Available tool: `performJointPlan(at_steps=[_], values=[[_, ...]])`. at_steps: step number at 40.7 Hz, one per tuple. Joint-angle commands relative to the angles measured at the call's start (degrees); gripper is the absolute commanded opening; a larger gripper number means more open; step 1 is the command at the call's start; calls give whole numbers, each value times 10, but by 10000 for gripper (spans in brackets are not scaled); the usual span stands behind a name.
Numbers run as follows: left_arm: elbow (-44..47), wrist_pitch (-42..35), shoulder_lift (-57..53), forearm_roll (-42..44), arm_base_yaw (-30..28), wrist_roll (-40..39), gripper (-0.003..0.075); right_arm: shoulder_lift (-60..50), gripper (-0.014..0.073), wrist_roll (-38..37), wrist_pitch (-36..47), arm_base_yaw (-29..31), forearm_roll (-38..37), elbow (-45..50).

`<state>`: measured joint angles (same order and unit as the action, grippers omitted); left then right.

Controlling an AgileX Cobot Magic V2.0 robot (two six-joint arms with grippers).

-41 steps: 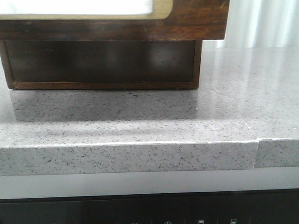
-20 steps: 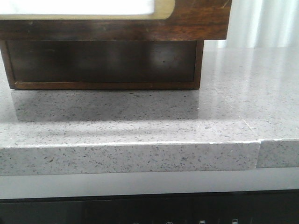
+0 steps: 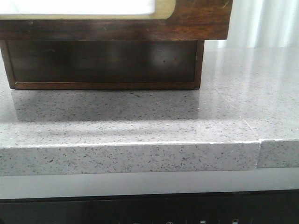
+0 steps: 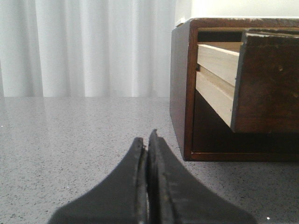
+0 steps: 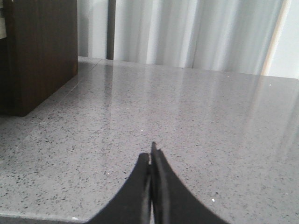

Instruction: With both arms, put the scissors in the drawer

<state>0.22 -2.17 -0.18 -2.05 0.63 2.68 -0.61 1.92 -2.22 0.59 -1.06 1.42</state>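
Note:
The scissors are not in any view. The drawer (image 3: pixel 196 21), dark brown with a white panel and cream-tan rim, is pulled out at the top of the front view; its pale wooden side shows in the left wrist view (image 4: pixel 217 77). My left gripper (image 4: pixel 147 140) is shut and empty, low over the grey counter, a little in front of the cabinet's corner. My right gripper (image 5: pixel 150 156) is shut and empty over bare counter, with the cabinet's dark side (image 5: pixel 42 51) off to one side. Neither gripper shows in the front view.
The dark wooden cabinet (image 3: pixel 103 65) stands on the speckled grey stone counter (image 3: pixel 140 121), its lower compartment dark. The counter's front edge has a seam (image 3: pixel 258 154) at the right. White curtains (image 5: pixel 187 32) hang behind. A black appliance panel (image 3: pixel 149 210) lies below the counter.
The front view has shifted very slightly, so the cabinet sits a few pixels further right. Nothing else has moved.

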Motion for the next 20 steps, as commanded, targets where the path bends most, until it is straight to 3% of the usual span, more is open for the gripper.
performJointPlan(at_steps=[1,20], values=[[15,-47,-10,-4,0,-4,-20,-10,-116,5,51,0,2,1],[15,-47,-10,-4,0,-4,-20,-10,-116,5,51,-3,2,1]])
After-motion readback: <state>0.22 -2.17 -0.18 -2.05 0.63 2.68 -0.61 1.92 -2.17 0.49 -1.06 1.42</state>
